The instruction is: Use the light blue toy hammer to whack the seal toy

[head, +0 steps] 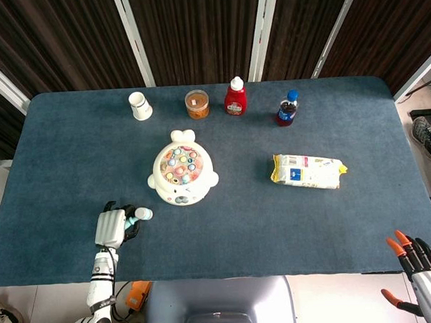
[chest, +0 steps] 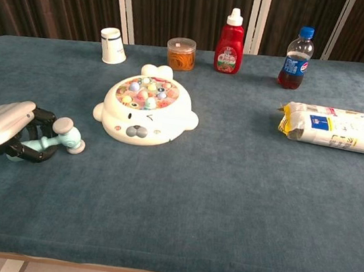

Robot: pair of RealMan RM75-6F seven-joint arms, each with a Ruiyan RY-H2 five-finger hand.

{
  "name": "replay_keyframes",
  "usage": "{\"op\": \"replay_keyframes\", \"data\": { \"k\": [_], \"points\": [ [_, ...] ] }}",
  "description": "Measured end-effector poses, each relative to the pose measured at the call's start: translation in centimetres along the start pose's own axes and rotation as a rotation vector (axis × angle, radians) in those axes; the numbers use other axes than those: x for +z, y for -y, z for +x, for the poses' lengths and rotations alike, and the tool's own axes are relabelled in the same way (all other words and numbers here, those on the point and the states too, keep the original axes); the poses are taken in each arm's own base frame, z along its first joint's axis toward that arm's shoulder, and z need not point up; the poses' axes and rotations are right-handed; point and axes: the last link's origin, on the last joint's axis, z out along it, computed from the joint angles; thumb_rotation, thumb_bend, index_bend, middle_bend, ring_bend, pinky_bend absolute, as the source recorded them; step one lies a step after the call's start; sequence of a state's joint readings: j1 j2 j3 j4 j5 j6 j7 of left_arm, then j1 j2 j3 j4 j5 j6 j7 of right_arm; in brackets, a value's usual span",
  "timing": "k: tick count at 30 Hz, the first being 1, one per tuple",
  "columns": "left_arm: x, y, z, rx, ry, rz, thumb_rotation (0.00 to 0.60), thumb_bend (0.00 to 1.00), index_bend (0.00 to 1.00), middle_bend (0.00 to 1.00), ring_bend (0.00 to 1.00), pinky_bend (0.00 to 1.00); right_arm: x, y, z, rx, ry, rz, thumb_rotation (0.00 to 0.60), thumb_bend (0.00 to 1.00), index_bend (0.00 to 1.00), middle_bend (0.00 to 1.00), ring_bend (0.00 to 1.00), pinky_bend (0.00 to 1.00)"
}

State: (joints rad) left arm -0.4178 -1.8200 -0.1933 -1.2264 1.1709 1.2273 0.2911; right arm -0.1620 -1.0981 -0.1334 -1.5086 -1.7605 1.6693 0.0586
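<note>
The white seal toy, its top studded with coloured pegs, lies on the blue table left of centre. My left hand rests near the front left edge with its fingers curled around the handle of the light blue toy hammer. The hammer's head points toward the seal, a short gap short of it, low over the cloth. My right hand, white with orange fingertips, hangs off the table's front right corner, holding nothing, fingers apart.
Along the far edge stand a white paper cup, a jar with orange contents, a red sauce bottle and a cola bottle. A white and yellow snack bag lies right of centre.
</note>
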Motion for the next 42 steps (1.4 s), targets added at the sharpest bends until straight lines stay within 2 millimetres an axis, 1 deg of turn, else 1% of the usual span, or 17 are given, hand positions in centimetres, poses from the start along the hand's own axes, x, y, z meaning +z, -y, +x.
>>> {"op": "replay_keyframes", "data": {
  "k": [1, 3, 5, 7, 8, 17, 26, 27, 30, 35, 42],
  "points": [
    [0.0, 0.0, 0.0, -0.001, 0.0, 0.002, 0.6, 0.62, 0.75, 0.88, 0.59, 0.44, 0.0, 0.0, 0.0, 0.0, 0.001, 0.001, 0.6, 0.17, 0.0, 0.03, 0.0, 0.06],
    [-0.1, 0.1, 0.1, -0.011, -0.002, 0.002, 0.6, 0.63, 0.75, 0.88, 0.63, 0.71, 0.0, 0.0, 0.0, 0.0, 0.001, 0.0, 0.6, 0.17, 0.0, 0.03, 0.0, 0.06],
    [-0.2, 0.1, 0.2, -0.027, -0.006, 0.0, 0.6, 0.63, 0.75, 0.89, 0.65, 0.89, 0.0, 0.0, 0.0, -0.001, 0.003, 0.001, 0.6, 0.17, 0.0, 0.03, 0.0, 0.06],
    [-0.3, 0.0, 0.4, -0.057, -0.011, -0.002, 0.6, 0.64, 0.75, 0.89, 0.65, 0.98, 0.0, 0.0, -0.1, -0.002, 0.004, 0.002, 0.6, 0.17, 0.0, 0.03, 0.0, 0.06],
    [-0.3, 0.0, 0.5, -0.073, -0.013, -0.004, 0.6, 0.64, 0.75, 0.89, 0.66, 1.0, 0.0, 0.1, -0.1, -0.004, 0.005, 0.003, 0.6, 0.17, 0.0, 0.03, 0.0, 0.06],
    [-1.1, -0.2, 2.2, -0.294, -0.018, -0.033, 0.6, 0.69, 0.74, 0.9, 0.73, 1.0, 0.1, 0.3, -0.3, -0.012, 0.012, 0.007, 0.6, 0.17, 0.0, 0.03, 0.0, 0.06],
    [-2.2, -0.7, 3.7, -0.608, 0.018, -0.054, 0.6, 0.74, 0.73, 0.9, 0.76, 1.0, 0.2, 0.5, -0.6, -0.021, 0.023, 0.009, 0.6, 0.17, 0.0, 0.03, 0.0, 0.06],
    [-2.4, -0.8, 4.1, -0.665, 0.023, -0.059, 0.6, 0.75, 0.73, 0.91, 0.76, 1.0, 0.2, 0.6, -0.6, -0.021, 0.024, 0.01, 0.6, 0.17, 0.0, 0.03, 0.0, 0.06],
    [-2.7, -1.0, 4.9, -0.747, 0.023, -0.081, 0.6, 0.76, 0.71, 0.91, 0.76, 1.0, 0.2, 0.6, -0.6, -0.023, 0.026, 0.011, 0.6, 0.17, 0.0, 0.03, 0.0, 0.06],
    [-2.9, -1.3, 6.1, -0.769, -0.005, -0.12, 0.6, 0.78, 0.71, 0.91, 0.77, 1.0, 0.2, 0.6, -0.6, -0.025, 0.029, 0.013, 0.6, 0.17, 0.0, 0.03, 0.0, 0.06],
    [-2.7, -1.5, 7.1, -0.72, -0.052, -0.138, 0.6, 0.78, 0.71, 0.91, 0.77, 1.0, 0.2, 0.6, -0.6, -0.022, 0.028, 0.015, 0.6, 0.17, 0.0, 0.03, 0.0, 0.06]
  ]
}}
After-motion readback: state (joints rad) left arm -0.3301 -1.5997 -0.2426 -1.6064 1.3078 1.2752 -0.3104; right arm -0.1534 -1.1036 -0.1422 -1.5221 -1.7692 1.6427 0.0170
